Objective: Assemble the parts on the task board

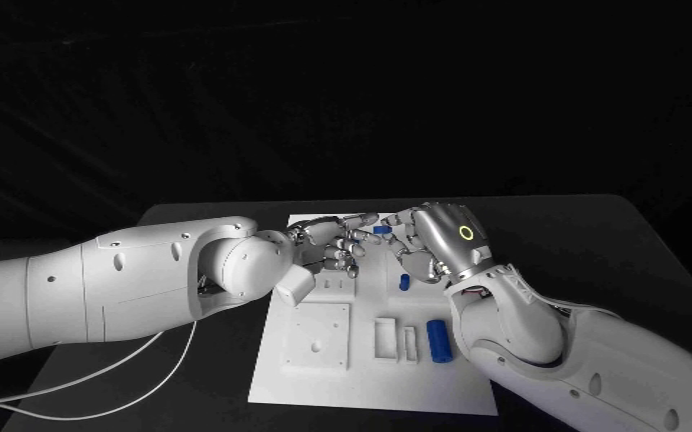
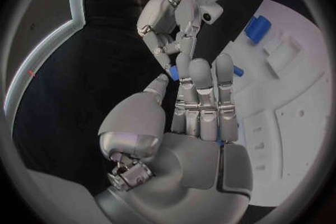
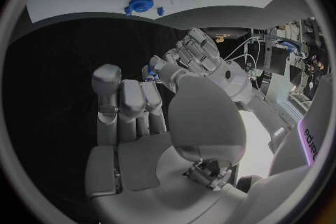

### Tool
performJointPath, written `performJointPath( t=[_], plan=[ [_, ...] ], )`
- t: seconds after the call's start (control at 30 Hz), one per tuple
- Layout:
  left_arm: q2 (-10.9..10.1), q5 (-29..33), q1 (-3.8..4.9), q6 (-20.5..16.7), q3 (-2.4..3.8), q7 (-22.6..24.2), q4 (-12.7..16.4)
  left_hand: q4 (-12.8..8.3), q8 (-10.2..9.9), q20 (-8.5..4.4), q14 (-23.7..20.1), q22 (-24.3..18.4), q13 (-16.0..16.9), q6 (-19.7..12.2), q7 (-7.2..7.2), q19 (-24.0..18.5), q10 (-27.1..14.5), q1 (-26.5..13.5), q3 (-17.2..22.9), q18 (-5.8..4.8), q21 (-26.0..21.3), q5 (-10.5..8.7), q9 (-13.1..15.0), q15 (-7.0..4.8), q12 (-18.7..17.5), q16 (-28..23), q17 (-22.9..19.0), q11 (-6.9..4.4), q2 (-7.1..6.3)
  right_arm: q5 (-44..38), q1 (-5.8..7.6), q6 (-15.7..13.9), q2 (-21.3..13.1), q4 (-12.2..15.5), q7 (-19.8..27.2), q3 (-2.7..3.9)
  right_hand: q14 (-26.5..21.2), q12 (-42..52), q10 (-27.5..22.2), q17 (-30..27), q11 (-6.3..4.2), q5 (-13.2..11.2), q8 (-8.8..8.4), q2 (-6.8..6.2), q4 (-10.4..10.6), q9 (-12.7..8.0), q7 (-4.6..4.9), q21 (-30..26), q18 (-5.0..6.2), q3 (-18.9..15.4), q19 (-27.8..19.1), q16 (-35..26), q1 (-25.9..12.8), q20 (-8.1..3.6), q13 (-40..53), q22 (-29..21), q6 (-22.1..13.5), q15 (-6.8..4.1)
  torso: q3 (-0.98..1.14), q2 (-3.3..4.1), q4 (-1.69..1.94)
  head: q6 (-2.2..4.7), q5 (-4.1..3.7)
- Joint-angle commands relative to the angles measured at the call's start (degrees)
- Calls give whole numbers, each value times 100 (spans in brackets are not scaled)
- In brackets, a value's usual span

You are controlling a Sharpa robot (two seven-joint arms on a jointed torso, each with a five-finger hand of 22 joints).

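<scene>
A: Head view first. Where's the action?

B: Both hands meet above the far edge of the task board (image 1: 368,392), around 12 o'clock of the plate. The left hand (image 1: 326,242) and the right hand (image 1: 427,235) have fingertips nearly touching, with a small blue part (image 1: 381,230) between them. Looks like a hand-to-hand pass or a regrasp, held up off the board so the part can be turned.

A: Other parts?

B: A blue cylinder (image 1: 438,341) lies at about 4 o'clock on the board, and a small blue peg (image 1: 405,280) stands nearer the centre, both waiting. The desk (image 1: 606,242) carries the board.

A: Left wrist view?

B: The left hand (image 2: 203,106) has its fingers stretched out side by side, the blue part (image 2: 173,72) at their tips. The right hand (image 2: 171,22) reaches its fingertips down onto the same piece. I can't tell which hand really has the hold, or whether both do.

A: Right wrist view?

B: The right hand (image 3: 129,109) has its fingers bent towards its thumb, with the left hand (image 3: 189,61) opposite and a speck of blue at the contact. A blue gear (image 3: 142,4) sits on the board beyond, probably the mating spot.
</scene>
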Motion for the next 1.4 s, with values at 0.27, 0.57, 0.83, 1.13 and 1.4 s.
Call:
performJointPath(
  t=[0.27, 0.57, 0.83, 1.13, 1.4],
  plan=[
    [42, 50, 0, 12, 5, 41, -15, -50, -3, -15, 16, 8, 0, -4, -7, 39, 267, 58, 22, -31, -28, 21, -1, 6, -16, -28, 0, 7, 49, -125, -4, 23, 29, 29, -19, 2, 17, 32, 23, -2, 4, 36, 26, 6, -1, 6, -17, 13, -109, 45, 296, 18, 67, 21, 5, 492, 72, 3, -2, 2, 0, 4, 3],
    [52, 67, -2, 15, 5, 56, -28, -90, -4, -15, 15, 11, -1, -13, -9, 39, 267, 89, 53, -31, -31, 62, 1, 5, -17, -26, 2, 6, 83, -124, -10, 37, 47, 28, -7, 1, 18, 31, 26, 2, 4, 36, 27, 3, 0, 6, -18, 28, -112, 55, 296, 28, 64, 20, 9, 495, 74, 2, -2, 1, 1, -1, 5],
    [52, 76, -2, 15, 5, 62, -44, -190, -3, -16, 13, 15, -3, -28, -10, 39, 266, 154, 147, -33, -37, 154, 1, 4, -24, -30, 1, 6, 166, -124, -25, 19, 41, 65, -3, 0, 16, 27, 26, 0, 4, 36, 26, -3, -3, 6, -18, 28, -114, 60, 295, 29, 64, 20, 10, 495, 75, 3, -2, 1, 1, 4, 9],
    [71, 81, -16, 44, 5, 82, -52, -512, -2, -20, 7, 22, -9, -66, -18, 36, 266, 426, 383, -34, -44, 518, 8, 0, -38, -36, -1, 2, 239, -118, -34, 68, 45, 66, 37, 0, 16, 27, 26, 0, 4, 36, 26, -3, -3, 6, -18, 28, -114, 60, 295, 29, 64, 20, 10, 495, 75, 3, -1, 3, 1, 1, 8],
    [86, 113, -31, 49, 5, 106, -58, -840, -5, -21, -3, 32, -23, -143, 2, 29, 266, 716, 603, -32, -44, 818, 24, 2, -63, -43, -1, 7, 259, -71, -35, 205, 51, 51, 164, -3, 15, 20, 25, -4, 4, 36, 26, -14, -5, 6, -17, 30, -116, 66, 292, 28, 60, 21, 9, 495, 78, 4, -3, 2, 4, -8, 4]
  ],
)
